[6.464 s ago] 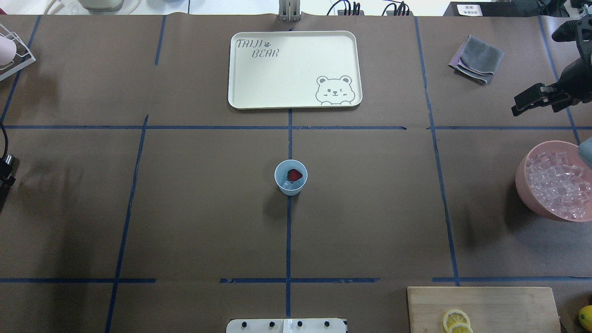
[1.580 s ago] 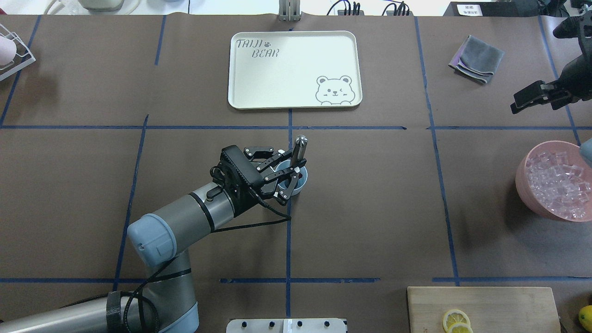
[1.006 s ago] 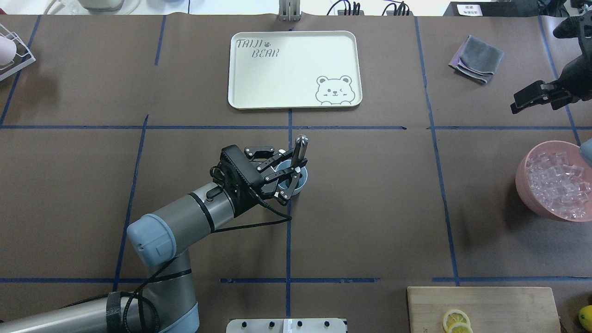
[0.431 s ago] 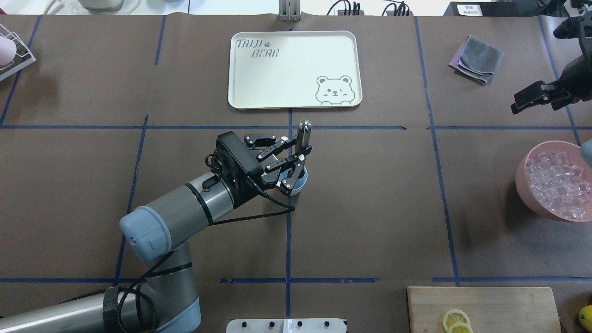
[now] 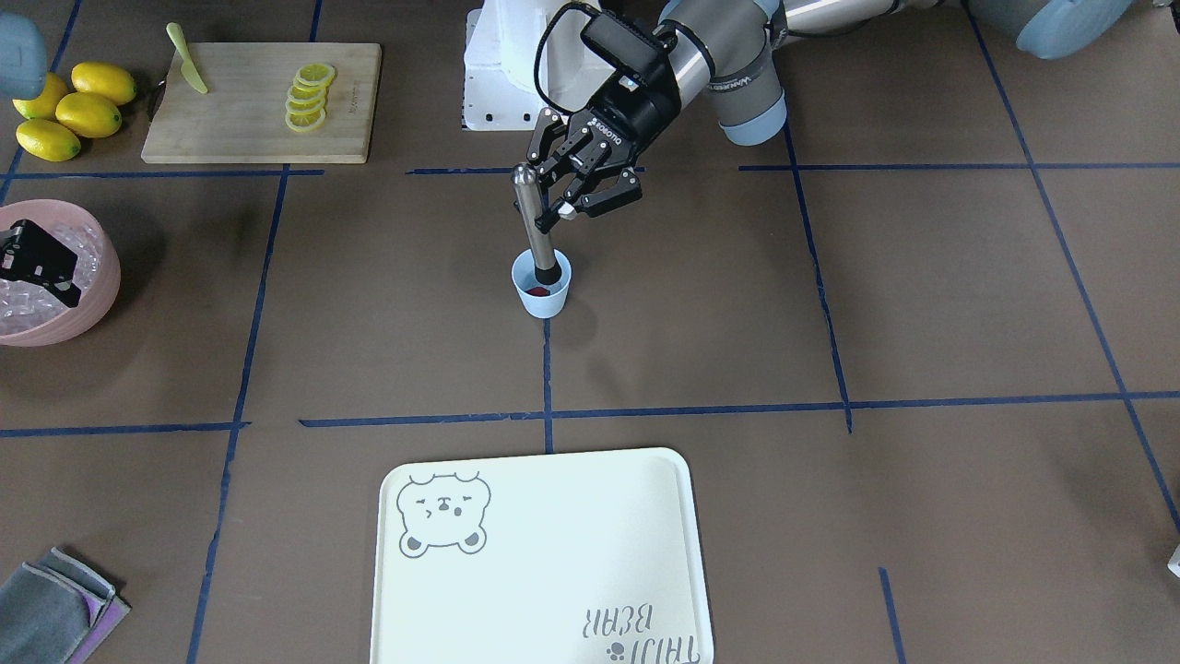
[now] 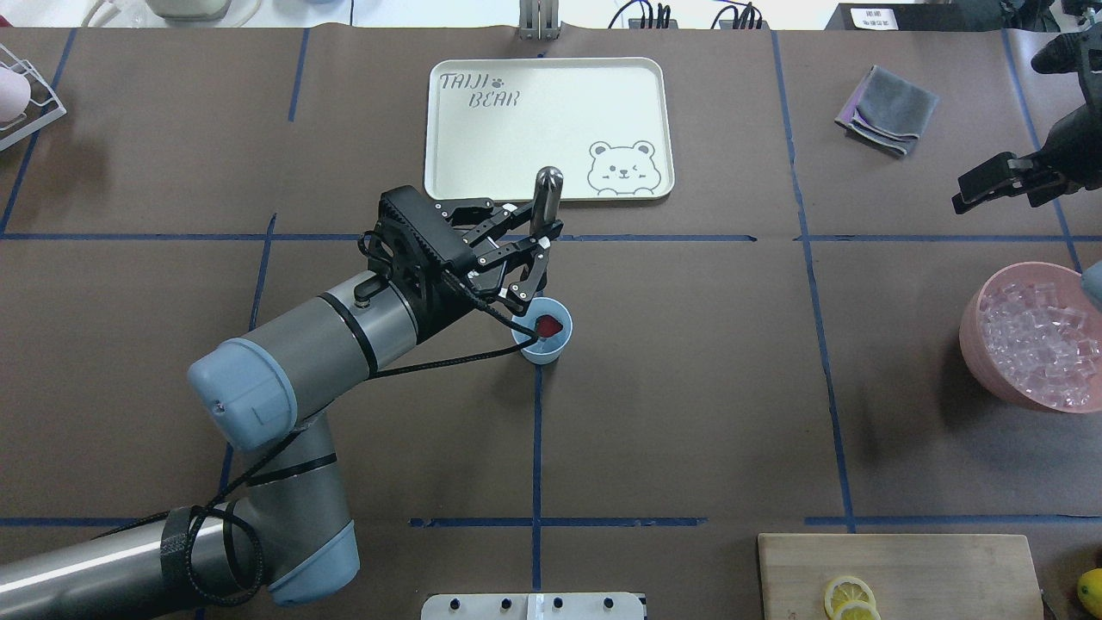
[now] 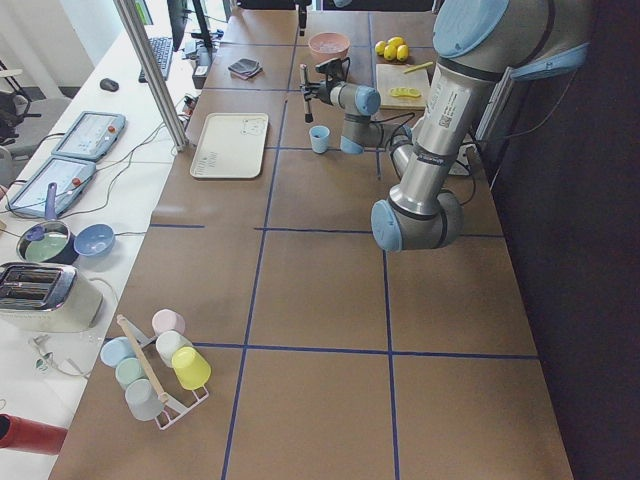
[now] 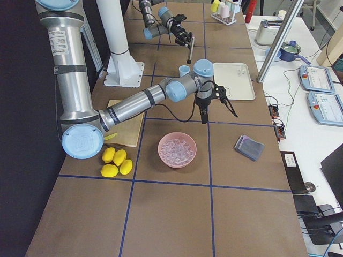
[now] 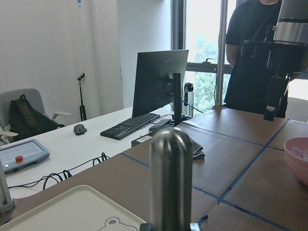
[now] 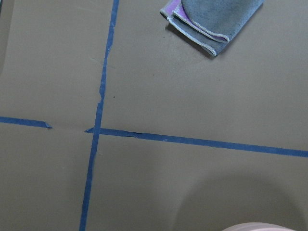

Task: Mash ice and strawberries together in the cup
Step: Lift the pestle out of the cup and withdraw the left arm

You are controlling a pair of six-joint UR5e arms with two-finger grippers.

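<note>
On the counter (image 6: 689,413) at its middle, clenched left jaws round a steel pestle (image 5: 529,207), near upright, lower end raised above the pale blue cup (image 5: 544,302); showed a red strawberry (image 6: 549,325) inside. Farther out, hung right jaws near the pink bowl (image 6: 973,344) of ice (image 6: 1037,336), well apart from the cup; could not tell whether clenched or released.

We are logging the left arm (image 6: 344,331): silver-grey tubes, pale blue joint caps | black cable (image 6: 448,360) running along it, black strap low down | left gripper (image 6: 535,250): black linkage fingers, small white marks, white lettering | right arm (image 8: 134,104): matching silver and blue | right gripper (image 6: 968,196): black.
</note>
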